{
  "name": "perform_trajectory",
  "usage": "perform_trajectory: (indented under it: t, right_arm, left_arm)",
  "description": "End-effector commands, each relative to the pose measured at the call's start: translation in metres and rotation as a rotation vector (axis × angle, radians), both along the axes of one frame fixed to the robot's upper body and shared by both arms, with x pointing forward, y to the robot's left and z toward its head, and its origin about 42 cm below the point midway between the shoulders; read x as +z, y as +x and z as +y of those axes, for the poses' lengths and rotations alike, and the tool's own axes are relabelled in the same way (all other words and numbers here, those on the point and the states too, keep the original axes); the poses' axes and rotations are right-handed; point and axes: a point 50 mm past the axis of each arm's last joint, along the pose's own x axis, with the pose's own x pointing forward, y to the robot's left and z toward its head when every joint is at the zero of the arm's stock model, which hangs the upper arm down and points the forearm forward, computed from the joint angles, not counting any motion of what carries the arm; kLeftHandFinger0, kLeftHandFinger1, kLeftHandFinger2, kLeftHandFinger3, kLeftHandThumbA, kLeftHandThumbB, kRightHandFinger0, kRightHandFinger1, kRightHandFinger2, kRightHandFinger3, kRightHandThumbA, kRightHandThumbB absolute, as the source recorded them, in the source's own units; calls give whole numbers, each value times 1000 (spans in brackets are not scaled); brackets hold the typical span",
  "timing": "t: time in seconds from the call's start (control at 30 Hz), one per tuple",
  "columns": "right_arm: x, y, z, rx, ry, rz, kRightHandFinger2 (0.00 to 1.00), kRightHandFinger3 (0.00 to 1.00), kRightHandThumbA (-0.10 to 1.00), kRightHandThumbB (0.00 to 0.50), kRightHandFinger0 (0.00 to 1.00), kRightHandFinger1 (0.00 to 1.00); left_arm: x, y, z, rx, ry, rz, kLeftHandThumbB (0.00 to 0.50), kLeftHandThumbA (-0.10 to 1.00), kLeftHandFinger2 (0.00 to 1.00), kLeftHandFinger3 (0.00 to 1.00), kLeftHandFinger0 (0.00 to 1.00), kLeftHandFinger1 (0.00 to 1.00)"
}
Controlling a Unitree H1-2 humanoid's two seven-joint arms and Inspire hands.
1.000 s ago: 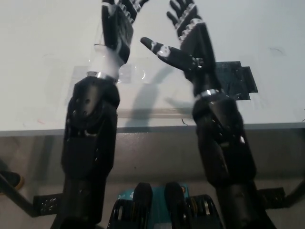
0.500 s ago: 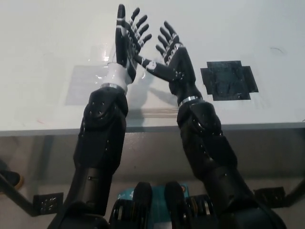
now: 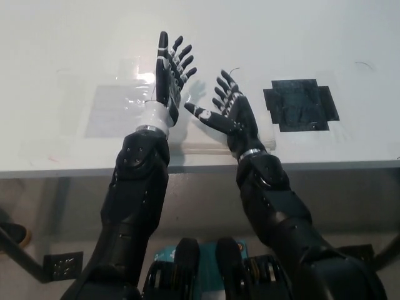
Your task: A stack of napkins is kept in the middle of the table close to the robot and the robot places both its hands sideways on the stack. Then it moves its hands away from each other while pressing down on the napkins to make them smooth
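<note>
In the head view, the only one there is, the stack of napkins [image 3: 215, 128] lies white on the white desk [image 3: 56, 75], near the front edge and about midway across, its near edge showing as a faint pale strip just under the two wrists; its other borders are hard to tell from the desk top. The step in hand looks to be setting both hands sideways on the stack before the outward sweep. To do it well, I judge both hands should come down close together over the middle of the stack, land evenly on their edges or palms, and press before they part, so the top sheets are flattened rather than dragged or bunched toward the sides. The left robot hand [image 3: 167, 78] stands upright on edge with its fingers spread wide and pointing away from the robot, holding nothing; whether its lower edge touches the napkins cannot be told. The right robot hand [image 3: 230, 115] is open too, fingers fanned and palm tilted up toward the left one, near it but apart, gripping nothing and seemingly above the stack. A dark patch [image 3: 300, 103] sits flat on the desk to the right, well clear of both.
</note>
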Motion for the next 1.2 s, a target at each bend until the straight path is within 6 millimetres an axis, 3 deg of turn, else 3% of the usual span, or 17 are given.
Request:
perform_trajectory:
  t: [0.0,0.13,0.27,0.53,0.7,0.9,0.97,1.17]
  right_arm:
    - [13,8,-6,-17,54,-55,1000,1000,1000,213,1000,1000]
    - [-3,1,-9,-16,56,-19,1000,1000,1000,216,1000,1000]
    - [-17,-5,-11,-18,46,15,1000,1000,1000,211,1000,1000]
    - [-15,-4,-16,-23,45,-1,1000,1000,1000,221,1000,1000]
    - [-14,-2,-17,-27,52,-3,1000,1000,1000,224,1000,1000]
    - [-11,0,-19,-23,53,-10,1000,1000,1000,215,1000,1000]
    - [-10,2,-25,-34,56,-13,1000,1000,1000,205,1000,1000]
    - [-9,8,-49,-85,59,-14,1000,1000,1000,239,1000,1000]
  left_arm:
    - [9,-1,-10,-8,6,-69,293,1000,1000,1000,1000,1000]
    - [-20,-12,-9,-5,8,-20,255,1000,1000,1000,1000,1000]
    - [-57,-22,-5,-4,29,61,257,1000,1000,1000,1000,1000]
    - [-99,-29,19,9,13,165,255,1000,1000,1000,1000,1000]
    - [-104,-29,26,11,6,173,267,1000,1000,1000,1000,1000]
    - [-90,-18,39,18,28,148,271,1000,1000,1000,1000,1000]
    - [-85,-14,45,22,36,142,286,1000,1000,1000,1000,1000]
    - [-73,-4,69,58,66,124,293,1000,1000,1000,1000,1000]
